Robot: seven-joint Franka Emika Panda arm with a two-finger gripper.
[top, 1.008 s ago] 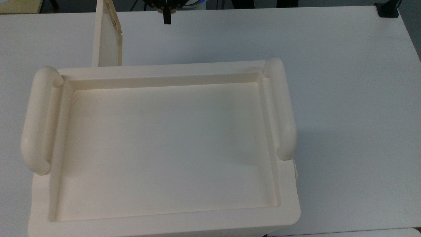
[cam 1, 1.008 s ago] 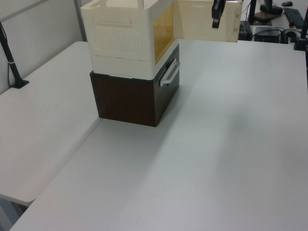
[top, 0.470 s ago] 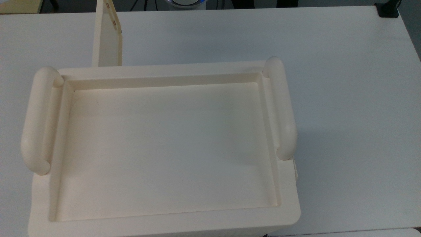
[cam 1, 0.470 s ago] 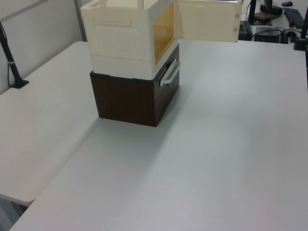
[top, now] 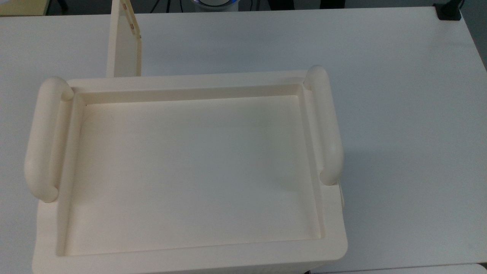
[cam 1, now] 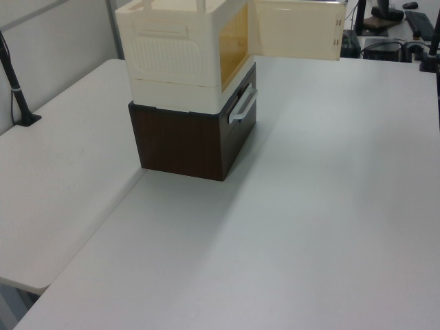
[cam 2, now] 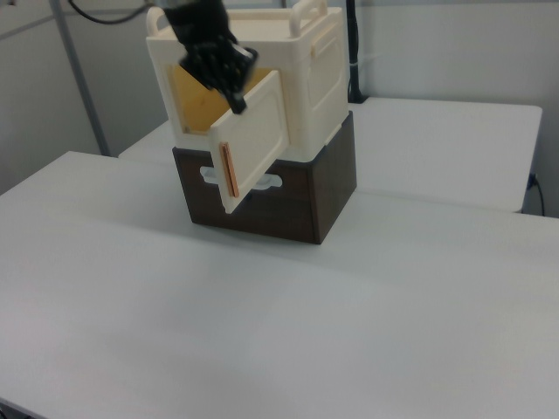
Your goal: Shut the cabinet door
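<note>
Cream plastic cabinet (top: 190, 167) w/ recessed tray-like top & two thick rounded tubular handles (top: 327, 125) along its short sides; it sits on a dark brown wood-grain base (cam 1: 185, 141) w/ a pale bar pull (cam 1: 242, 104), all on a smooth white table (cam 1: 309, 227); cabinet side is ribbed, w/ a moulded grip recess; interior shows amber-yellow; cabinet door (cam 2: 253, 140), a thin flat cream panel w/ framed face & tan edge w/ a reddish strip, stands swung open, hinged at the front's corner, sticking out from the cabinet; black gripper (cam 2: 229, 77) hangs at the door's upper edge in the right view, touching or just beside it; fingers: closed.
</note>
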